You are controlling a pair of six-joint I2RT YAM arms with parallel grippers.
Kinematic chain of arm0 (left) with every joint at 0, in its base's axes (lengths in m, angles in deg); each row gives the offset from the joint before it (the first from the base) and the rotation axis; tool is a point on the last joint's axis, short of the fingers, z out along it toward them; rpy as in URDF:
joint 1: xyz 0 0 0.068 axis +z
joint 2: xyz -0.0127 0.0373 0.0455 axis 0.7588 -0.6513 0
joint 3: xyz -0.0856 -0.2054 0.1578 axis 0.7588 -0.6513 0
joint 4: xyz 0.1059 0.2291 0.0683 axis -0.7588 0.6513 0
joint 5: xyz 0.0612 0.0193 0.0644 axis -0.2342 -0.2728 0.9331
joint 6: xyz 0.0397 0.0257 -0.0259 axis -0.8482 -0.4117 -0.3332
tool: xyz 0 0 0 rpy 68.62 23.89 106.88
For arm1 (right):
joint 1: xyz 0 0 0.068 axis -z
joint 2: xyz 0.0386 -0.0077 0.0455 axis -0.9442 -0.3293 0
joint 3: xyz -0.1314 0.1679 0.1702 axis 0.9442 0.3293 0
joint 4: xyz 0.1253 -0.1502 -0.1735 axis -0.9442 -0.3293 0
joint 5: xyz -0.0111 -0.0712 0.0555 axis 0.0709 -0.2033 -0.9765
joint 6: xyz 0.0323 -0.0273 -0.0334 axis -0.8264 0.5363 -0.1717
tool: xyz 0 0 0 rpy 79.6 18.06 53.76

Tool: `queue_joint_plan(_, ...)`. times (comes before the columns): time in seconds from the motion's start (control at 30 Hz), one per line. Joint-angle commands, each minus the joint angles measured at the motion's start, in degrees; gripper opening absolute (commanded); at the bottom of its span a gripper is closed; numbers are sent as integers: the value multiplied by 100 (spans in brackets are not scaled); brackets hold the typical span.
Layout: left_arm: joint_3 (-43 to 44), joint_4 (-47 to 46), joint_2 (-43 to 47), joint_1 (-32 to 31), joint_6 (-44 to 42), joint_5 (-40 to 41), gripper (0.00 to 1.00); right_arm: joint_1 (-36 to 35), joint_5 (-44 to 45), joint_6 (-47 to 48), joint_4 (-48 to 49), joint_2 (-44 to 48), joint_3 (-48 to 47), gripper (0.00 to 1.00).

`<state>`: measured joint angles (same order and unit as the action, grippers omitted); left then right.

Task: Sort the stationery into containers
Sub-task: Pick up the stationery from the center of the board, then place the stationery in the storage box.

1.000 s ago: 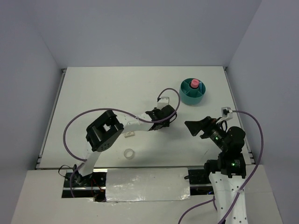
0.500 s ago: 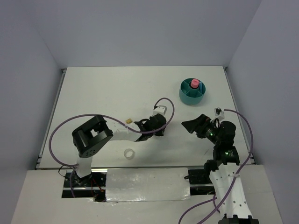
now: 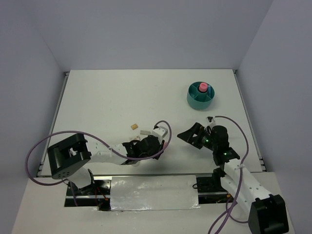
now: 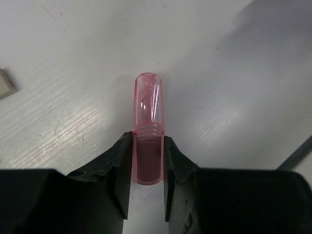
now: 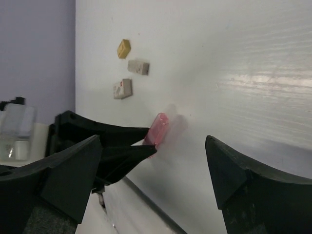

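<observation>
My left gripper (image 4: 147,142) clamps a clear pink piece (image 4: 148,109) by the desk's near edge; my right gripper (image 5: 153,146) gapes wide.

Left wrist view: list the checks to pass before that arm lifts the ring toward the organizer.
1. Left fingers closed on both sides of the ring: ok.
2. Grip deep on the ring: not ok, only its near part is pinched.
3. Ring off the table: cannot tell.
4. Right fingers open, empty, apart from the ring: ok.
5. Tan block and white block apart from the ring: ok.
6. Organizer upright: ok.
</observation>
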<state>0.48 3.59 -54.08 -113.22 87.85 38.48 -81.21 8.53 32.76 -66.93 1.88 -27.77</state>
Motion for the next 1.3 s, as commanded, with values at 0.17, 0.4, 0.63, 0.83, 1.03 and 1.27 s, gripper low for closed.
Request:
queue_joint_plan(0.17,-415,-1408,763,-4,-279,-632,0,-1029,873,-766,1371,-716,42,82)
queue_joint_plan(0.4,-398,-1663,808,-4,-305,-781,0,-1830,1181,-915,2029,-1543,-160,76)
queue_joint_plan(0.63,-258,-1523,808,-4,-279,-501,0,-2392,1462,-1346,2444,-1729,-73,44)
queue_joint_plan(0.83,-161,-1436,834,-4,-297,-561,26,-2463,2139,-1180,1636,-1211,-415,0)
queue_joint_plan(1.03,357,661,1290,-4,502,272,99,-1086,3149,980,134,-1236,-1820,0)
queue_joint_plan(1.27,376,3055,2283,13,1418,1073,99,565,4881,2423,-633,-2403,-3542,0)
